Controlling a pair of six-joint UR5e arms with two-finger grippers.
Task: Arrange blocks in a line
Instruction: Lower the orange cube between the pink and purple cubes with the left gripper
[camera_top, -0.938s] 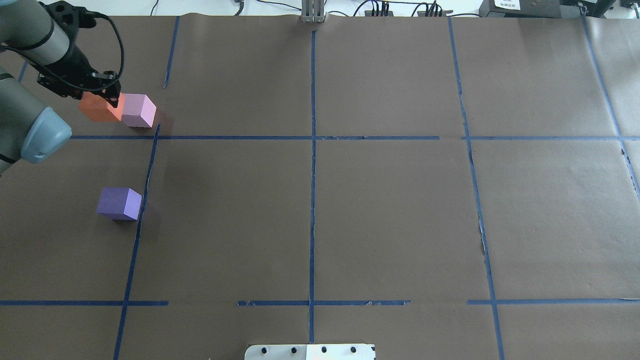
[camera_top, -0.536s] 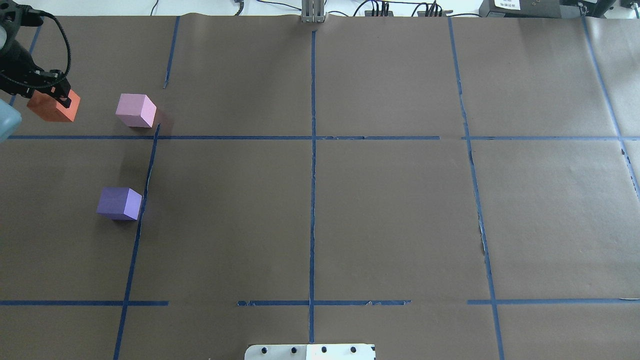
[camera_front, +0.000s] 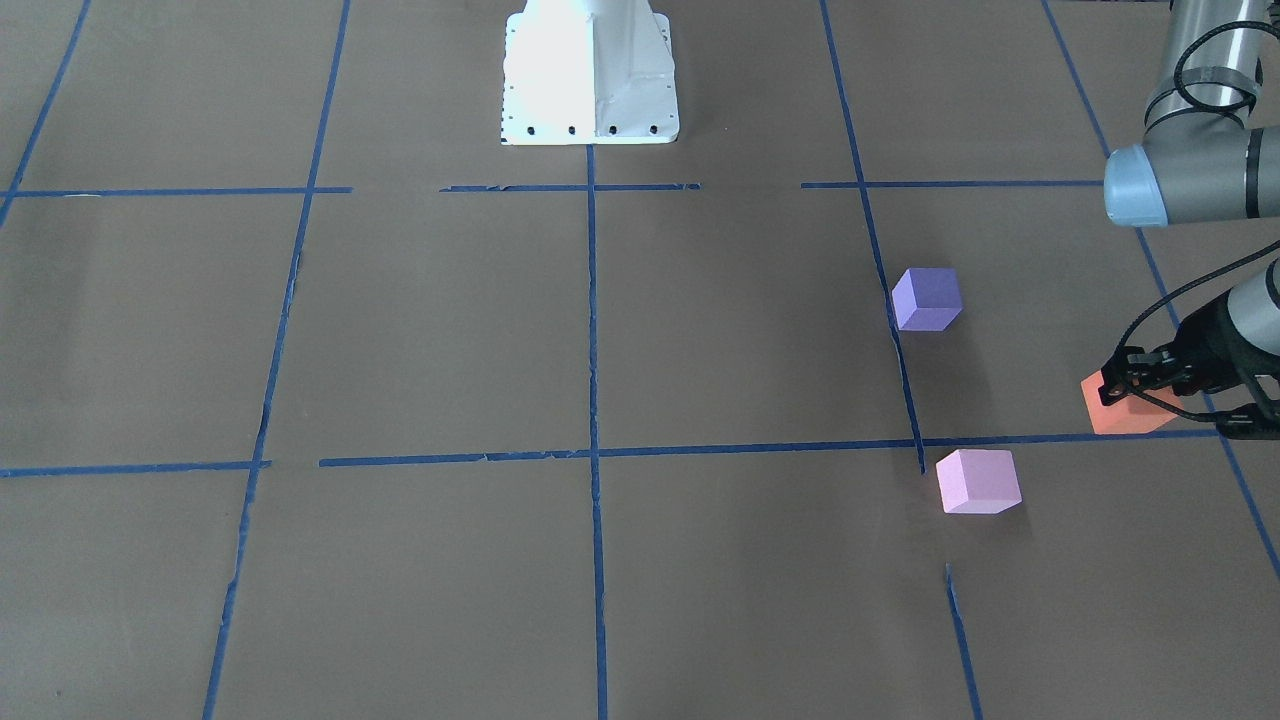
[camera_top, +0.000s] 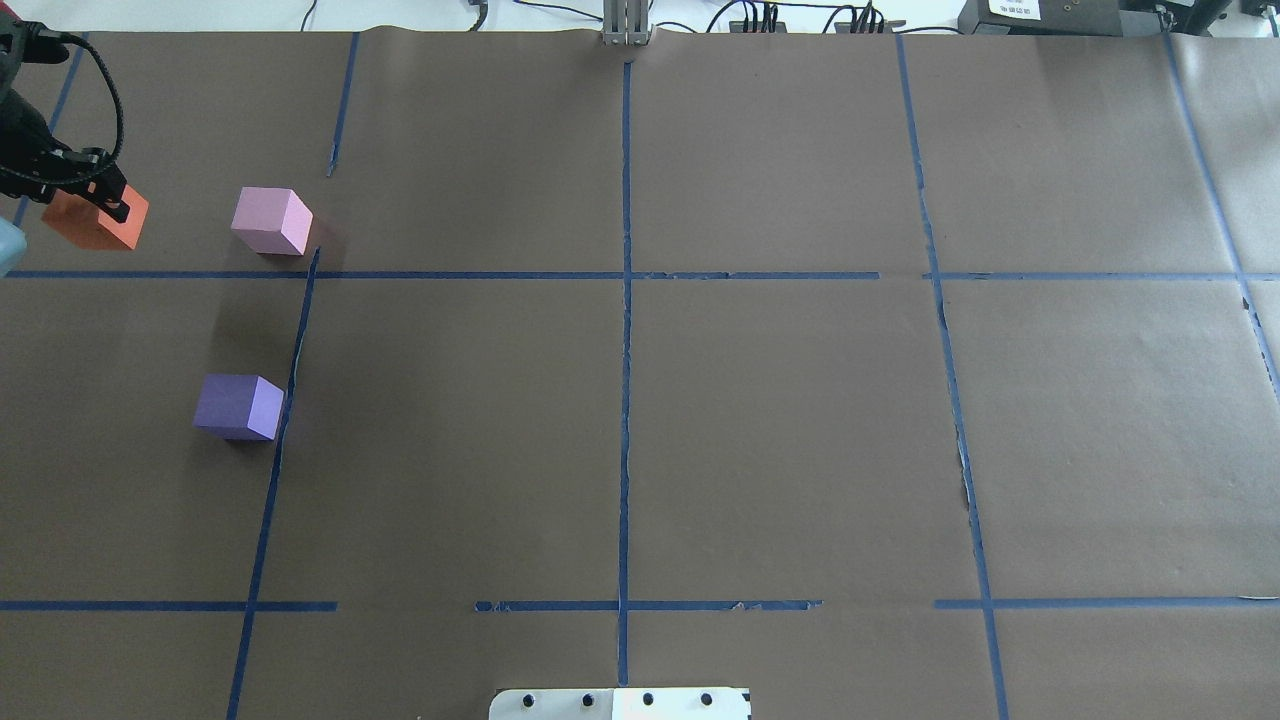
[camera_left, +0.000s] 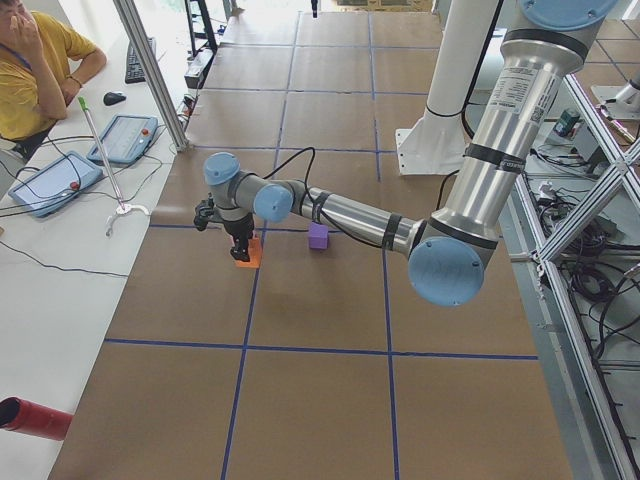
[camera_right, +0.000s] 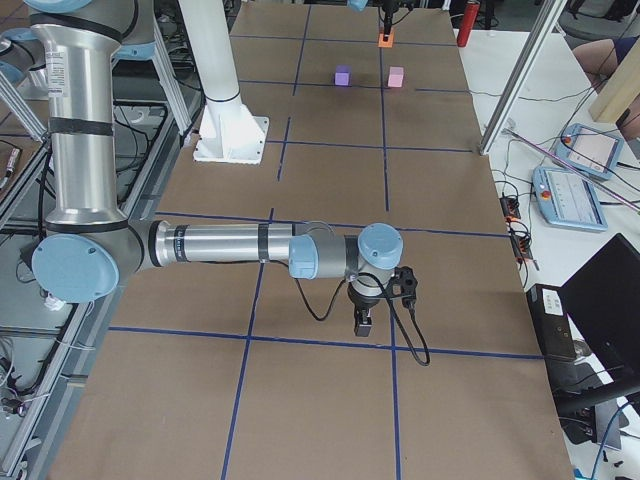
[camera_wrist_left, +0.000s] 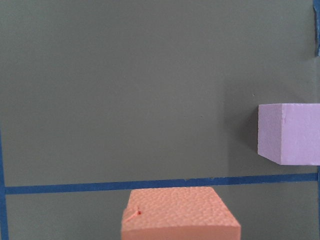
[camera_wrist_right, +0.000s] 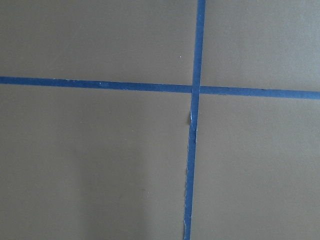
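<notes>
My left gripper is shut on the orange block at the table's far left edge and holds it low over the paper, just beyond a blue tape line; the block also shows in the front view. The pale pink-lilac block rests on the paper to its right, well apart, and shows at the right edge of the left wrist view. The dark purple block lies nearer the robot, beside a tape line. My right gripper hangs over bare paper far from the blocks; I cannot tell whether it is open.
Brown paper with a blue tape grid covers the table. The white robot base stands at the robot's edge. An operator and tablets sit beyond the far side.
My left gripper has carried the orange block leftward, from near the pink-lilac block to well apart from it. The pink-lilac and purple blocks have not moved.
</notes>
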